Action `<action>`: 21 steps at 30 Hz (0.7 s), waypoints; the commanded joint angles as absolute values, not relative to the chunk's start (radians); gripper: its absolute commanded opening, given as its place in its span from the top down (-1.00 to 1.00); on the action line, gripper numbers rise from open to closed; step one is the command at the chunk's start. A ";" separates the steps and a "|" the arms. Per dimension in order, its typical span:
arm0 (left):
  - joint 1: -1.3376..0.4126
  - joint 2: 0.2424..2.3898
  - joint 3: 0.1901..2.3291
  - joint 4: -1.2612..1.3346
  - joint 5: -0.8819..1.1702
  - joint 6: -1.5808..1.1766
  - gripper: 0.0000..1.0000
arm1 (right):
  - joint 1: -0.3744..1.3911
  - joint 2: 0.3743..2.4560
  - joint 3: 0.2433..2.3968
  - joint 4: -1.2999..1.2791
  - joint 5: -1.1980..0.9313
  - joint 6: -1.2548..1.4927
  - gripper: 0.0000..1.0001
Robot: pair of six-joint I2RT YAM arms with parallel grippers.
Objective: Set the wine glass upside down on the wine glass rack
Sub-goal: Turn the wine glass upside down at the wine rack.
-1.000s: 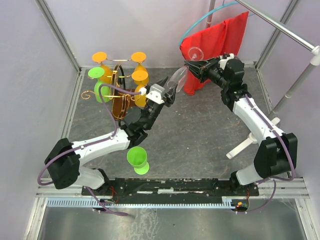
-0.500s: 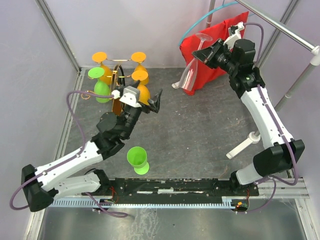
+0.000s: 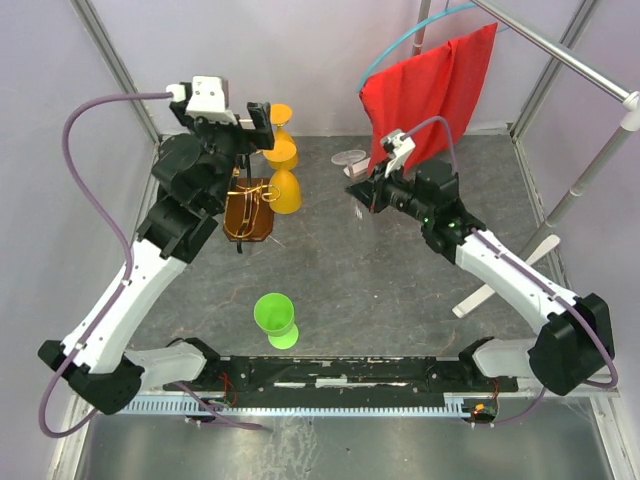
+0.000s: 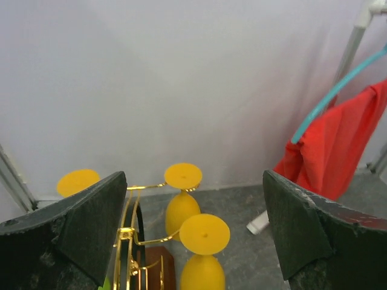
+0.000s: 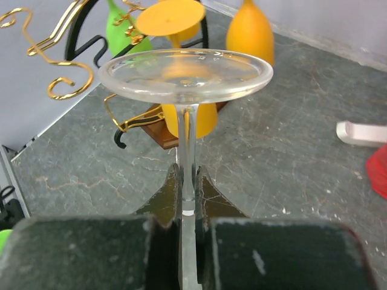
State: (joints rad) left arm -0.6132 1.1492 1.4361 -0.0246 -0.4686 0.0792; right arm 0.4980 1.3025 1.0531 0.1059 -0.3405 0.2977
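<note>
The clear wine glass [image 5: 185,74] is held by its stem, round foot pointing away from my right gripper [image 5: 188,181], which is shut on the stem; the bowl is hidden. From above, the glass foot [image 3: 350,157] and right gripper [image 3: 362,190] hang to the right of the wine glass rack [image 3: 248,205]. The rack's gold wire arms [image 5: 60,60] hold orange glasses [image 3: 285,190] and a green one [image 5: 124,27] upside down. My left gripper [image 3: 258,114] is raised above the rack. In its wrist view the left gripper [image 4: 195,205] is open and empty.
A green glass [image 3: 274,318] stands upright on the grey floor near the arm bases. A red cloth [image 3: 430,90] hangs at the back right beside a teal hoop. A white stand foot [image 3: 490,290] and slanted metal poles are at the right.
My left gripper opened, let go of the clear glass and swung up and back over the rack. My right arm carried the glass away, then down and left toward the rack.
</note>
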 commanded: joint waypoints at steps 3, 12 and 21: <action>-0.546 1.233 1.503 -0.155 -0.264 -0.031 -0.98 | 0.644 1.282 1.005 0.451 -0.318 0.131 0.98; -0.402 1.286 1.517 -0.184 -0.123 -0.073 -0.98 | 0.795 1.431 1.021 0.613 -0.238 0.092 0.98; -0.333 1.252 1.517 -0.210 -0.125 -0.072 -0.98 | 0.876 1.567 1.023 0.773 -0.209 0.113 0.98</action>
State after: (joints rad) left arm -0.3481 1.2957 1.4693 -0.2123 -0.1463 -0.0414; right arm 0.8524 1.5429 0.9939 0.5865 -0.2329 0.1070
